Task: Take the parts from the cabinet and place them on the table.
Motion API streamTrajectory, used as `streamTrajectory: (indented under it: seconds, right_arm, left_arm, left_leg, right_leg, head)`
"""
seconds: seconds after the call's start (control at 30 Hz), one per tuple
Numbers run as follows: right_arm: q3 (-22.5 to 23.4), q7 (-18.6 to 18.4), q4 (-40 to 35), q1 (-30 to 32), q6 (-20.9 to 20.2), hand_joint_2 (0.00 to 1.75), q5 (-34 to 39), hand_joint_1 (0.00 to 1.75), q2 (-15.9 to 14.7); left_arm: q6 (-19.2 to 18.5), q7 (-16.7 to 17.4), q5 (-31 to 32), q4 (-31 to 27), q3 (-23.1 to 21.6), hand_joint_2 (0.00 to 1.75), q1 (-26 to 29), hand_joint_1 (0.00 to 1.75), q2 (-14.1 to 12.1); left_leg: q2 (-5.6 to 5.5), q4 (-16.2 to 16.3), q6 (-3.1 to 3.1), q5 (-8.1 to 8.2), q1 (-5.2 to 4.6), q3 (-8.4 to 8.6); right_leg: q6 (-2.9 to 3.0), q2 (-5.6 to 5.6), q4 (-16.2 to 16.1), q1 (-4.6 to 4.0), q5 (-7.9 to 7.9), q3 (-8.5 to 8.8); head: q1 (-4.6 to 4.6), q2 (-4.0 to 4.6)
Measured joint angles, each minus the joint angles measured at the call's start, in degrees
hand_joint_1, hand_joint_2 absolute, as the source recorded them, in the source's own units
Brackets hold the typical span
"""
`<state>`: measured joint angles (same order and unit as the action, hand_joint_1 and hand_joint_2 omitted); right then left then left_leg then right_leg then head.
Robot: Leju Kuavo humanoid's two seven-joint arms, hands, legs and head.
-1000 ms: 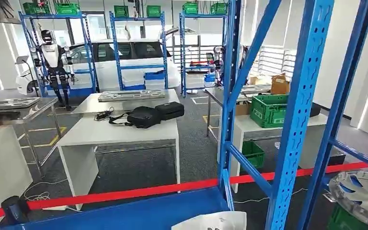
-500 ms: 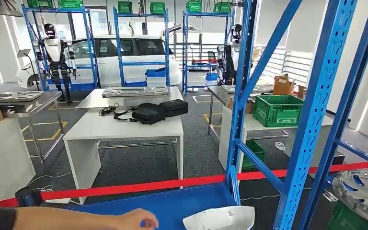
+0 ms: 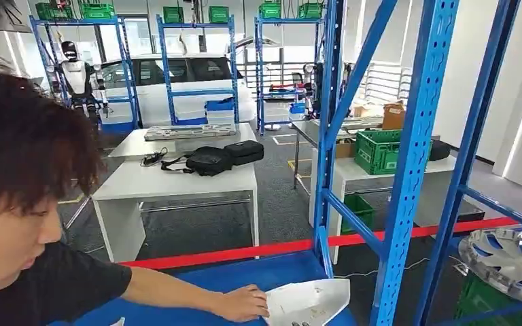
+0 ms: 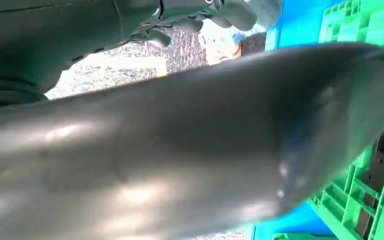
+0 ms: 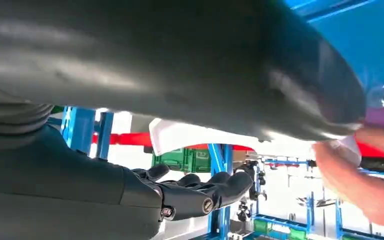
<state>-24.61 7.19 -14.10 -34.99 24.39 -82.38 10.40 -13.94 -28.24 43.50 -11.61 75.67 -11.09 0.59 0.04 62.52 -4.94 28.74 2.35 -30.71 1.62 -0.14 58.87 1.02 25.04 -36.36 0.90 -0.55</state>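
Note:
A white, flat, pointed part [image 3: 306,302] lies on the blue shelf [image 3: 211,282] of the cabinet at the lower middle of the head view. A person's hand [image 3: 245,303] touches its left edge. In the right wrist view my right hand [image 5: 195,192] has its dark fingers spread and holds nothing. The white part [image 5: 190,136] lies beyond it, and the person's hand [image 5: 365,175] is close by. In the left wrist view my left hand [image 4: 190,145] shows a thick grey thumb apart from its fingers [image 4: 185,22], with nothing between them.
The person's head and shoulder [image 3: 27,176] lean in at the left. Blue cabinet uprights [image 3: 414,156] stand on the right. A silver wheel cover [image 3: 506,255] lies over a green crate [image 3: 479,302]. A white table [image 3: 177,183] with black bags stands behind a red tape [image 3: 245,251].
The person's head has come into view at the left, and their hand has slid right along the shelf to the white part. The camera has shifted slightly.

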Motion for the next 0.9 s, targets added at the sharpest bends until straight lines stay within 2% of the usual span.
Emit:
streamTrajectory:
  seconds: [0.03, 0.07, 0.13, 0.17, 0.2, 0.23, 0.27, 0.33, 0.37, 0.4, 0.5, 0.57, 0.63, 0.67, 0.7, 0.73, 0.9]
  right_arm:
    - [0.00, 0.00, 0.00, -0.06, 0.07, 0.00, 0.00, 0.00, -0.02]
    - [0.00, -0.02, 0.00, -0.10, 0.11, 0.00, 0.02, 0.00, -0.02]
    - [0.00, 0.00, 0.00, 0.06, 0.15, 0.00, 0.02, 0.00, 0.00]
    - [0.00, 0.00, 0.00, 0.09, 0.15, 0.00, 0.02, 0.00, 0.00]
    - [0.00, 0.00, 0.00, 0.10, 0.15, 0.00, 0.04, 0.00, -0.02]
    - [0.00, 0.00, 0.00, -0.02, 0.17, 0.00, 0.07, 0.00, 0.00]
    - [0.00, 0.00, 0.00, -0.02, 0.17, 0.00, 0.09, 0.00, 0.00]
    - [0.00, 0.00, 0.00, 0.04, 0.15, 0.00, 0.09, 0.00, -0.02]
    - [0.00, -0.02, 0.00, 0.02, 0.15, 0.00, 0.09, 0.00, -0.02]
    - [0.00, -0.02, 0.00, 0.01, 0.15, 0.00, 0.09, 0.00, 0.00]
    - [0.00, 0.00, 0.00, 0.05, 0.15, 0.00, 0.09, 0.00, 0.00]
    - [0.00, 0.00, 0.00, 0.05, 0.15, 0.00, 0.09, 0.00, 0.00]
    - [0.00, 0.02, 0.00, 0.05, 0.15, 0.00, 0.09, 0.00, 0.00]
    - [0.00, 0.04, 0.00, 0.05, 0.15, 0.00, 0.09, 0.00, 0.00]
    - [-0.02, 0.04, 0.00, 0.05, 0.15, 0.00, 0.09, 0.00, 0.00]
    - [0.00, 0.04, 0.00, 0.06, 0.15, 0.00, 0.09, 0.00, 0.00]
    - [0.00, 0.07, 0.00, 0.05, 0.15, 0.00, 0.09, 0.00, 0.00]
  left_arm:
    - [-0.04, 0.00, 0.02, 0.04, 0.00, 0.00, -0.16, 0.00, 0.13]
    - [-0.04, 0.00, 0.02, 0.00, 0.00, 0.00, -0.20, 0.00, 0.09]
    - [-0.04, 0.04, 0.04, 0.02, 0.00, 0.00, -0.14, 0.00, 0.09]
    - [-0.04, 0.04, 0.04, 0.02, 0.00, 0.00, -0.08, 0.00, 0.11]
    - [-0.04, 0.04, 0.04, 0.04, 0.00, 0.00, -0.08, 0.00, 0.22]
    - [-0.04, 0.06, 0.04, 0.02, 0.00, 0.00, -0.13, 0.00, 0.24]
    - [-0.04, 0.07, 0.04, 0.02, 0.00, 0.00, -0.09, 0.00, 0.24]
    - [-0.04, 0.04, 0.04, 0.02, 0.00, 0.00, -0.08, 0.00, 0.26]
    - [-0.04, 0.04, 0.04, 0.02, 0.00, 0.00, -0.08, 0.00, 0.28]
    - [-0.04, 0.04, 0.04, 0.02, 0.00, 0.00, -0.08, 0.00, 0.28]
    - [-0.04, 0.04, 0.07, 0.04, 0.00, 0.00, -0.07, 0.00, 0.33]
    - [-0.04, 0.04, 0.07, 0.04, 0.00, 0.00, -0.08, 0.00, 0.33]
    - [-0.04, 0.04, 0.07, 0.02, 0.00, 0.00, -0.10, 0.00, 0.31]
    - [-0.02, 0.04, 0.07, 0.02, 0.00, 0.00, -0.11, 0.00, 0.31]
    - [-0.02, 0.04, 0.07, 0.02, 0.00, 0.00, -0.10, 0.00, 0.31]
    - [-0.02, 0.04, 0.07, 0.02, 0.00, 0.00, -0.10, 0.00, 0.31]
    - [0.07, 0.02, 0.09, 0.02, 0.00, 0.00, -0.11, 0.00, 0.31]
  left_leg:
    - [-0.19, -3.39, -0.48, 1.85, -0.34, 2.50]
    - [-0.45, -4.05, 0.47, 1.92, -0.67, 2.31]
    - [-0.31, -3.94, 2.08, 2.14, -0.73, 1.54]
    - [-0.30, -4.10, 2.66, 1.89, -0.92, 0.98]
    - [-0.19, -4.33, 2.78, 1.80, -0.62, 1.40]
    - [-0.28, -4.32, 2.97, 1.49, -0.62, 1.18]
    - [-0.26, -4.32, 3.28, 1.30, -0.66, 1.06]
    - [-0.28, -4.30, 3.69, 1.04, -0.88, 0.94]
    - [-0.28, -4.30, 3.90, 0.90, -0.97, 0.78]
    - [-0.28, -4.25, 3.99, 0.84, -1.07, 0.65]
    - [-0.29, -4.19, 4.07, 0.80, -1.25, 0.55]
    - [-0.28, -4.18, 4.08, 0.81, -1.32, 0.51]
    - [-0.28, -4.16, 4.08, 0.82, -1.39, 0.43]
    - [-0.28, -4.15, 4.08, 0.82, -1.42, 0.36]
    - [-0.28, -4.14, 4.07, 0.82, -1.42, 0.30]
    - [-0.28, -4.14, 4.07, 0.83, -1.41, 0.27]
    - [-0.27, -4.18, 4.00, 0.82, -1.41, 0.15]
  right_leg:
    - [-0.52, 0.03, 0.35, -0.16, -0.10, -0.51]
    - [-0.99, 0.03, 0.61, -0.26, -0.40, -0.83]
    - [-1.72, 0.12, 0.40, -0.33, -1.13, -1.02]
    - [-2.08, 0.09, -0.04, -0.20, -1.48, -0.92]
    - [-2.34, 0.08, -0.09, -0.20, -1.05, -1.01]
    - [-1.66, 0.13, -0.52, -0.24, -0.51, -0.98]
    - [-0.98, 0.14, -0.69, -0.28, -0.79, -0.95]
    - [1.54, 0.18, -0.95, -0.37, -2.80, -1.09]
    - [2.20, 0.22, -0.97, -0.39, -2.67, -1.14]
    - [2.42, 0.21, -0.99, -0.37, -2.82, -1.23]
    - [2.07, 0.21, -1.07, -0.27, -3.31, -1.27]
    - [1.50, 0.21, -1.17, -0.21, -3.37, -1.27]
    - [-0.03, 0.21, -1.30, -0.05, -3.35, -1.27]
    - [-1.19, 0.21, -1.40, 0.05, -3.34, -1.27]
    - [-2.06, 0.21, -1.48, 0.14, -3.32, -1.28]
    - [-2.47, 0.21, -1.49, 0.15, -3.27, -1.32]
    - [-2.50, 0.24, -1.29, 0.05, -3.23, -1.65]
  head:
    - [-0.11, 0.00]
    - [-0.13, 0.00]
    - [0.04, 0.00]
    - [0.02, 0.00]
    - [0.02, 0.00]
    - [0.18, 0.00]
    - [0.20, 0.00]
    - [0.26, 0.00]
    - [0.26, 0.00]
    - [0.28, 0.00]
    - [0.31, 0.00]
    - [0.33, 0.00]
    - [0.33, 0.00]
    - [0.33, 0.00]
    - [0.33, 0.00]
    - [0.33, 0.00]
    - [0.33, 0.00]
